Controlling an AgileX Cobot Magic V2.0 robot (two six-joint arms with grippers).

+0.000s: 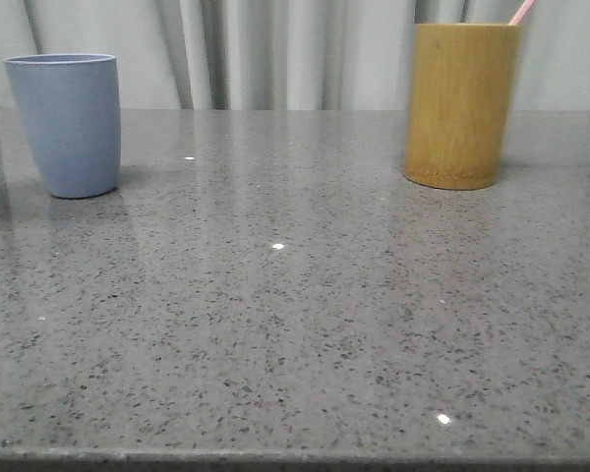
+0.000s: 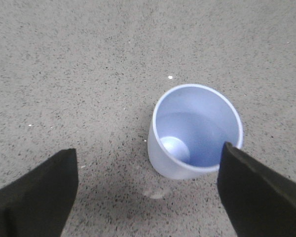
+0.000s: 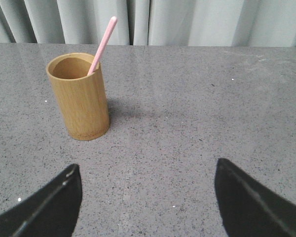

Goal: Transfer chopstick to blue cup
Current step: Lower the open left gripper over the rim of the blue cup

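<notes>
The blue cup (image 1: 67,123) stands upright and empty at the table's far left; the left wrist view looks down into it (image 2: 197,129). A pale pink chopstick (image 3: 101,45) leans inside the yellow-brown bamboo holder (image 3: 81,98) at the far right; only its tip (image 1: 520,12) shows in the front view above the holder (image 1: 459,103). My left gripper (image 2: 148,158) is open and empty, above the table just short of the blue cup. My right gripper (image 3: 147,170) is open and empty, well back from the holder. Neither gripper shows in the front view.
The grey speckled stone table (image 1: 295,315) runs to a front edge at the bottom of the front view. Pale curtains (image 1: 295,49) hang behind the table.
</notes>
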